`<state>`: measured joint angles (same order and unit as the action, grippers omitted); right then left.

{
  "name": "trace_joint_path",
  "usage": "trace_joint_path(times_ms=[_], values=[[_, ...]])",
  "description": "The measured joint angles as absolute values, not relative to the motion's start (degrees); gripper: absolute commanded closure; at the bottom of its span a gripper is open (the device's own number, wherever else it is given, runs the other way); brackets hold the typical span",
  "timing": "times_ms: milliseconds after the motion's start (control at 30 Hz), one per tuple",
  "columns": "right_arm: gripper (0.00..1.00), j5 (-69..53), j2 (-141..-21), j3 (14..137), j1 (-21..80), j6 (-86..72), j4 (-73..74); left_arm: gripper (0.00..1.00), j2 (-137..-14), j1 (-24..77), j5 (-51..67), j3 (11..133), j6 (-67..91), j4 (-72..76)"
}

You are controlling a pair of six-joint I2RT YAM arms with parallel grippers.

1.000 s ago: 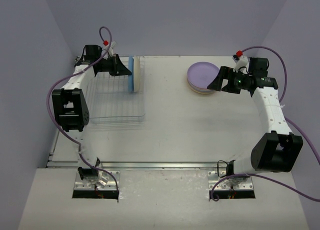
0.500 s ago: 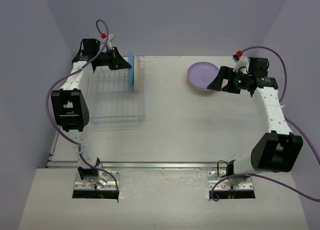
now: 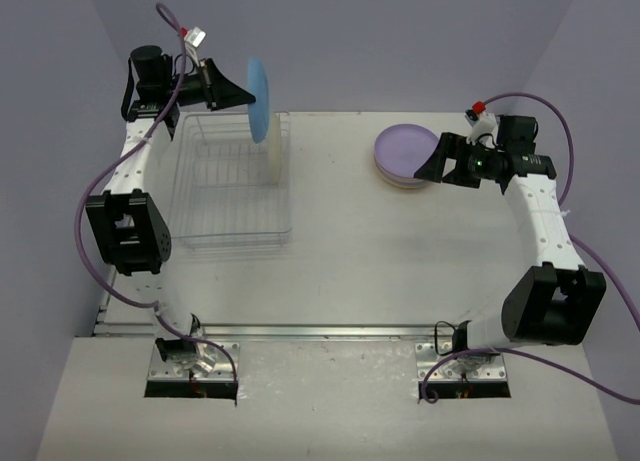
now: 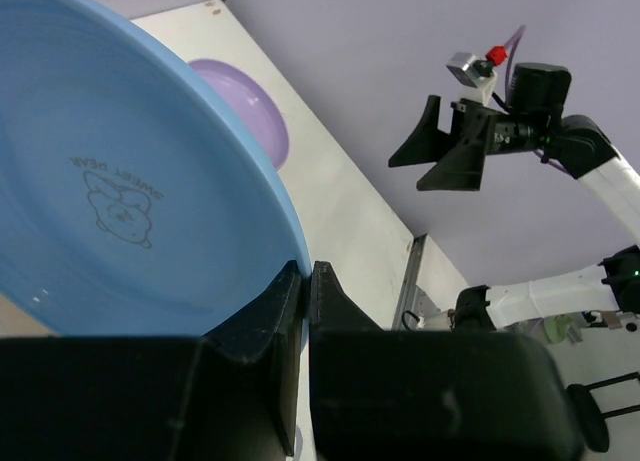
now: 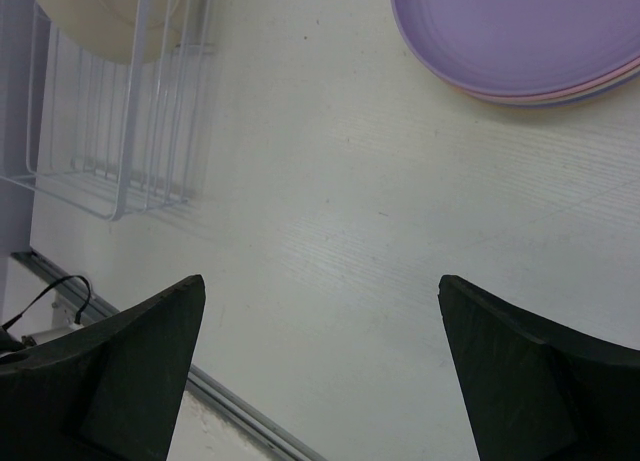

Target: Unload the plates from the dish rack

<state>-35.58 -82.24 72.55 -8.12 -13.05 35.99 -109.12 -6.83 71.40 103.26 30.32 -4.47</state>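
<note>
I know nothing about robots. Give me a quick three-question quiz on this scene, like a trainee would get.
1. Multiple choice: the left end effector pinches the rim of a plate lifted above the rack. What colour is the plate? A lavender, B blue, C pink.
2. True or false: the right end effector is open and holds nothing.
3. Fill in: a cream plate stands upright in the ____.

Key
1. B, the blue plate.
2. True.
3. dish rack.
</note>
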Motion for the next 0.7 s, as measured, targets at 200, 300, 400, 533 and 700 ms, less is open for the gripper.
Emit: trace_joint_path(times_ms=[200,300,400,533,700], values=[[0.01,-35.9,-82.2,72.6,-8.1,-13.3,36.0,1.0,-105.9,-6.7,71.7,108.7,25.7,-9.6],[0.01,-36.0,-82.2,72.6,-8.1,-13.7,36.0,1.0,-103.8,-5.5,67.8,111.6,15.8,-18.8],[0.01,-36.2,-82.2,73.5,-8.1,-14.1,36.2,1.0,-101.6,-0.6,57.0,113.9,2.4,-30.1],[0.01,-36.5,-82.2,75.9,-8.1,-14.8,36.7,1.0,-95.6,15.8,39.2,107.7,-12.2,-37.5],[0.01,-36.8,-82.1,78.5,-8.1,-15.0,37.9,1.0,-87.4,41.3,14.1,90.6,-27.8,-38.2]])
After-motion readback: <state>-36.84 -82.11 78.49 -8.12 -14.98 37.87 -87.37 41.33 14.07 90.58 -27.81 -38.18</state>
